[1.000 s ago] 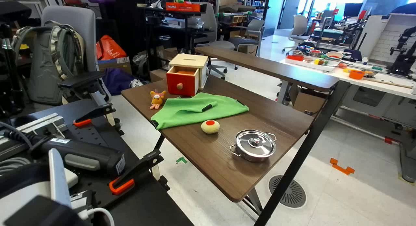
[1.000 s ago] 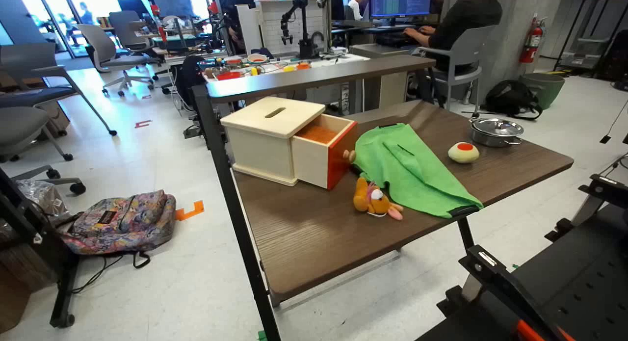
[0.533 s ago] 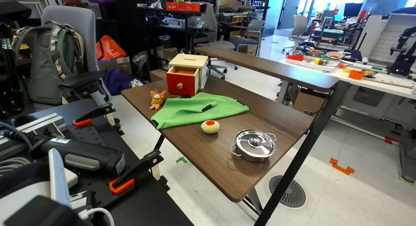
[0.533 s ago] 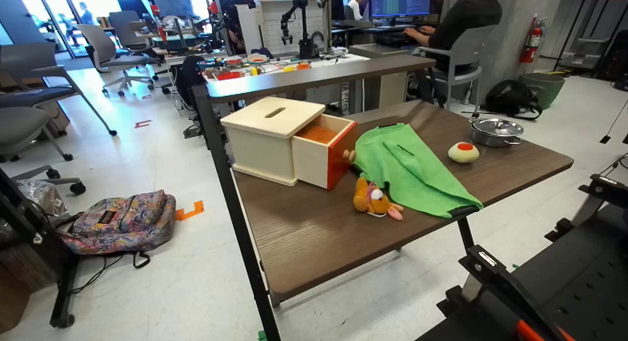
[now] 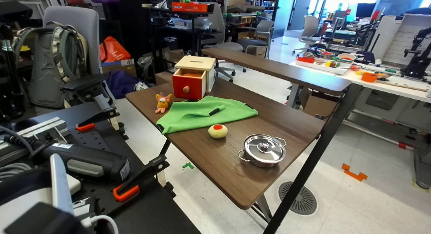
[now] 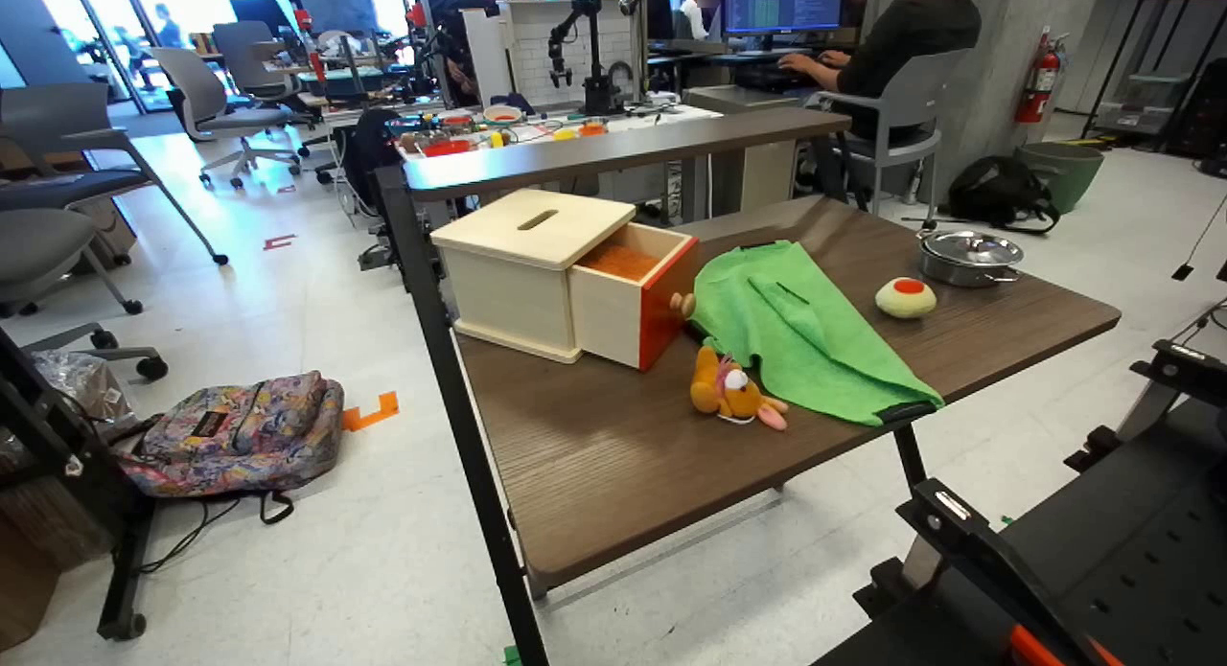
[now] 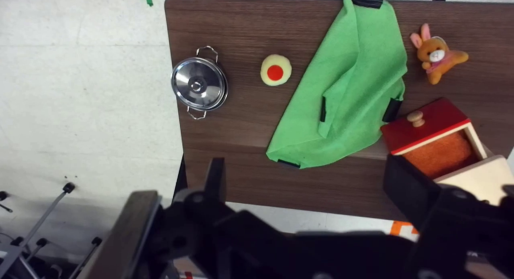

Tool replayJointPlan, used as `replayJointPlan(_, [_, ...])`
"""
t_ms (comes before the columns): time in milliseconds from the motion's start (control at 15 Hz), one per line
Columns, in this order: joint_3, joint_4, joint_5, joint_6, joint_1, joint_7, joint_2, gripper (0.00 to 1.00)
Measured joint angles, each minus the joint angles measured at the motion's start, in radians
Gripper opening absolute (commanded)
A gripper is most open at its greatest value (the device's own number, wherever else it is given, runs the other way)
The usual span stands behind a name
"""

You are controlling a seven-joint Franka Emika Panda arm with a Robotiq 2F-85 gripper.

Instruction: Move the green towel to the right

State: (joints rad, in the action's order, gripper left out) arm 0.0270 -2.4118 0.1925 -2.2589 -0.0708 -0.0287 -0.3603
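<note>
Brown desk spreads ahead of the gripper, whose fingers stand wide apart; a strip of desk separates the nearest edge from the green towel, which lies ahead. In the wrist view, the lidded pot sits ahead-left, the red-fronted drawer ahead-right, just beside the towel. Rumpled, partly folded, black-patched, the towel pokes past the far edge.

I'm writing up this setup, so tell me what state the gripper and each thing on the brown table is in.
Gripper: open, holding nothing
Green towel: spread out, creased, one flap folded over
Red-fronted drawer: pulled open from its wooden box
Steel pot: lid on
Plush rabbit: lying face up
Pale yellow toy: red spot facing up
</note>
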Motion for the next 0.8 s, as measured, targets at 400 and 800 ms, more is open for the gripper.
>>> replayJointPlan(400, [0.048, 0.02, 0.021, -0.057, 0.043, -0.017, 0.206, 1.0])
replayJointPlan(800, [0.044, 0.106, 0.008, -0.112, 0.078, 0.07, 0.462, 1.0])
